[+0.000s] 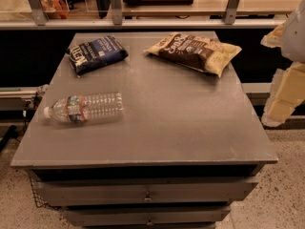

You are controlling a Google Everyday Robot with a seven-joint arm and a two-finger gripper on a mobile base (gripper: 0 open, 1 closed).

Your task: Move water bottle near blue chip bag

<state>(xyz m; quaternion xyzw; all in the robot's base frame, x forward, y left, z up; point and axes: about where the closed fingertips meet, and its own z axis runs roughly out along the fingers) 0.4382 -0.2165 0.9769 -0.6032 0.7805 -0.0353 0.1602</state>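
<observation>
The water bottle [86, 108] lies on its side on the grey desk [181, 113], in the left front part of the top. Its white cap [46, 112] points toward the left edge and its clear ribbed body runs to the right. A multicoloured label [75, 109] wraps the bottle near the neck. The blue chip bag [96, 54] lies flat at the back left of the desk, behind the bottle and apart from it, with bare desk surface between the two. A yellow-and-brown chip bag [194, 52] lies at the back right, well apart from the blue one. The end effector [282, 97] shows as pale cream-coloured parts at the far right of the view, beyond the right edge of the desk and off its surface. It holds nothing that can be seen, and it is wide open. The bottle is on the opposite side of the desk from the end effector, well apart from it, with most of the desk's width between them. Below the top, the desk's front shows two drawers [147, 192] with small handles.
</observation>
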